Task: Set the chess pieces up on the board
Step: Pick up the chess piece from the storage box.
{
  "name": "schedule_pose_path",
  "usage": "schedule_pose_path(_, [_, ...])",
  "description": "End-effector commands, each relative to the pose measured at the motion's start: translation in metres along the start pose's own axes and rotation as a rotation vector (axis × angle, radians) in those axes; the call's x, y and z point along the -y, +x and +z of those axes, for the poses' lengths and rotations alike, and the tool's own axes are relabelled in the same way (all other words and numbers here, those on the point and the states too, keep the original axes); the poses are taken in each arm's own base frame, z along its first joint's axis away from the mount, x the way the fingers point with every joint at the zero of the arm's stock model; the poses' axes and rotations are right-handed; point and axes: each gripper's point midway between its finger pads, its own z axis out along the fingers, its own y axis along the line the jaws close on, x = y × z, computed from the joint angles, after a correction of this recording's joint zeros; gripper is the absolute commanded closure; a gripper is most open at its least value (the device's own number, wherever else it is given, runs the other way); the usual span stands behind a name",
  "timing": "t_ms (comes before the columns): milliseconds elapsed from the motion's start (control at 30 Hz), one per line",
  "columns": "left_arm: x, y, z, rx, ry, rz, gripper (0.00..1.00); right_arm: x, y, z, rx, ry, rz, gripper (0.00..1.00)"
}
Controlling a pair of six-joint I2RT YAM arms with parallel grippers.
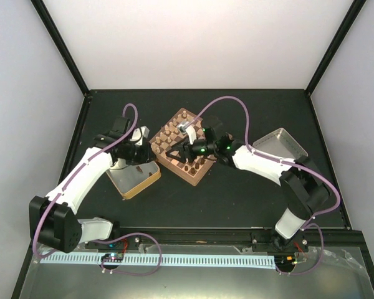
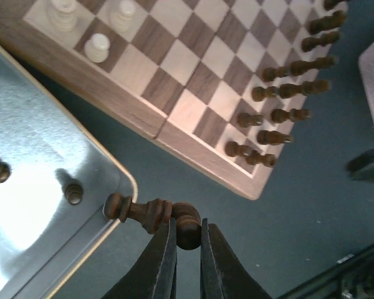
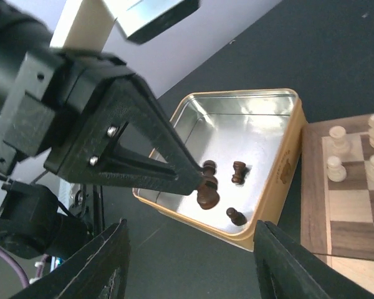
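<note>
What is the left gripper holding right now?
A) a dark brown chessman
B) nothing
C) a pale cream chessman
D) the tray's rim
A: in the left wrist view the left gripper is shut on a dark brown chessman, which lies crosswise in its grip.

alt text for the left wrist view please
The left jaws are shut on the head of a dark chess piece, held sideways by the corner of a metal tray. Two more dark pieces sit in the tray; the board beyond holds dark pieces at right, pale ones top left.
</note>
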Motion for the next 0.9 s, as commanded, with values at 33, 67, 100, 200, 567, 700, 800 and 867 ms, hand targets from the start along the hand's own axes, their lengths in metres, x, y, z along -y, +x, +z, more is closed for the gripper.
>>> schedule_pose_path(33, [0.038,-0.009,-0.018,-0.006,0.173,0.01,0.98,-0.011,-0.009,0.002,0.075,-0.014,-0.187,0.46])
schedule_pose_path(67, [0.041,-0.009,-0.018,-0.017,0.188,0.01,0.98,-0.01,-0.01,0.001,0.087,-0.003,-0.174,0.46])
schedule_pose_path(100, [0.043,-0.009,-0.018,-0.021,0.199,0.012,0.98,-0.006,-0.014,-0.001,0.101,0.02,-0.158,0.46])
schedule_pose_path(200, [0.049,-0.014,-0.013,-0.026,0.227,0.006,0.98,0.001,-0.018,-0.009,0.147,0.085,-0.137,0.45])
schedule_pose_path(567, [0.094,-0.04,-0.022,-0.018,0.392,-0.029,0.98,0.01,-0.007,-0.024,0.281,0.131,-0.347,0.42])
schedule_pose_path(700, [0.109,-0.041,-0.03,-0.029,0.467,-0.064,0.98,0.007,-0.012,-0.034,0.401,0.135,-0.434,0.41])
schedule_pose_path(800, [0.119,-0.042,-0.037,-0.033,0.513,-0.085,0.98,0.003,-0.02,-0.038,0.472,0.135,-0.485,0.41])
schedule_pose_path(867, [0.126,-0.043,-0.041,-0.035,0.545,-0.101,0.98,0.001,-0.029,-0.039,0.519,0.135,-0.512,0.41])
